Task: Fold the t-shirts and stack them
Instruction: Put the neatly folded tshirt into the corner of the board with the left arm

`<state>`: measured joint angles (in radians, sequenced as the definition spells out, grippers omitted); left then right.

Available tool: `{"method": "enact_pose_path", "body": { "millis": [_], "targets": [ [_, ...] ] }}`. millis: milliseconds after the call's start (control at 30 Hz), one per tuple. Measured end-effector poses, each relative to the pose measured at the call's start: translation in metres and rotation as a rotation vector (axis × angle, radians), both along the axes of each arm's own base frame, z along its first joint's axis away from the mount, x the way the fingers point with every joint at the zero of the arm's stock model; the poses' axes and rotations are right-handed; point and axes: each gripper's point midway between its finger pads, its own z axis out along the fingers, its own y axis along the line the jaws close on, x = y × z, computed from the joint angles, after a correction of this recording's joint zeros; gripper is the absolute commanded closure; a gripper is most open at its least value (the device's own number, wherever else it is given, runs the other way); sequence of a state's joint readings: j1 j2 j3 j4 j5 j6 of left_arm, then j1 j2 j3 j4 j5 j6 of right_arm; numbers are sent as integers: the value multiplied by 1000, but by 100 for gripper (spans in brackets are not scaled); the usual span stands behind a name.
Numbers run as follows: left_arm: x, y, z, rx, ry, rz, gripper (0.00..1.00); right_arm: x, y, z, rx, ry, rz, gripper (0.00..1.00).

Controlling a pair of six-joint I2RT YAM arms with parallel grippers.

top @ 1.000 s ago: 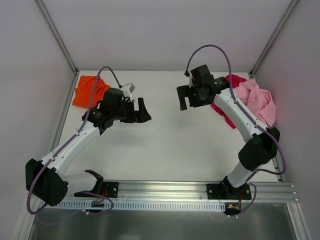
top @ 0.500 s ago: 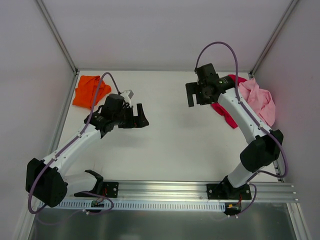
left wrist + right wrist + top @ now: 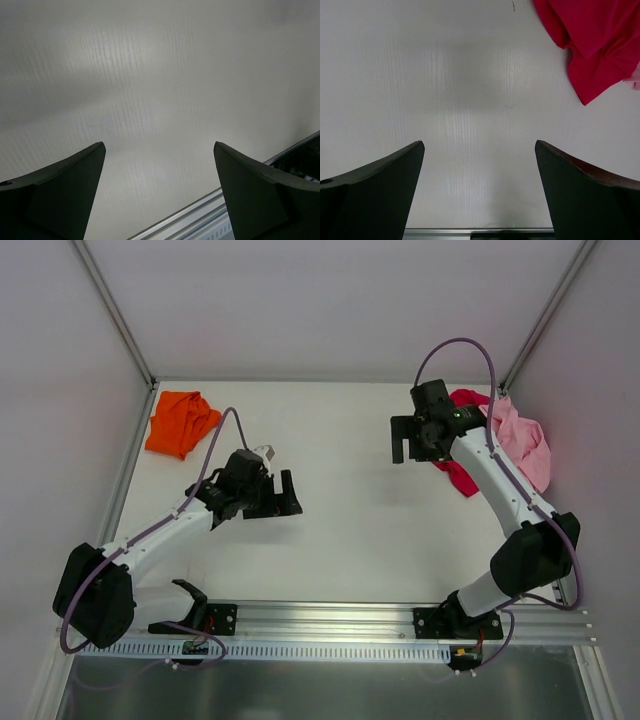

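The orange t-shirt (image 3: 180, 422) lies crumpled at the far left corner. The pink t-shirt (image 3: 520, 440) lies bunched at the far right, partly on the crimson t-shirt (image 3: 455, 472), whose edge also shows in the right wrist view (image 3: 592, 40). My left gripper (image 3: 283, 493) is open and empty over bare table, right of and nearer than the orange shirt; its wrist view shows only table between the fingers (image 3: 60, 190). My right gripper (image 3: 408, 442) is open and empty, just left of the crimson shirt, not touching it.
White walls with metal corner posts (image 3: 115, 320) close the left, far and right sides. An aluminium rail (image 3: 330, 625) runs along the near edge and shows in the left wrist view (image 3: 210, 220). Bare white table (image 3: 340, 510) lies between the arms.
My right gripper has moved right, toward the crimson and pink shirts. My left gripper has drawn back toward the near side, away from the orange shirt. Both stayed open.
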<state>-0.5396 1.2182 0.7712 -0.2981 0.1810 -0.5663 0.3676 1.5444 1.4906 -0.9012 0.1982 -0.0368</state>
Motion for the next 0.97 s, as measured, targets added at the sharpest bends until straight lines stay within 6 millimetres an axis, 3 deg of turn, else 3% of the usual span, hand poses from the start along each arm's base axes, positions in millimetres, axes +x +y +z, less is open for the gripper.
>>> {"method": "enact_pose_path", "body": {
  "millis": [300,967],
  "targets": [
    [-27,-20,-17,47,8,-30,8,-3,-6,-1,11,-4,-16,0],
    [-17,-9,-22,100,-22,30,8,-2,-1,-1,37,-11,-3,0]
  ]
}}
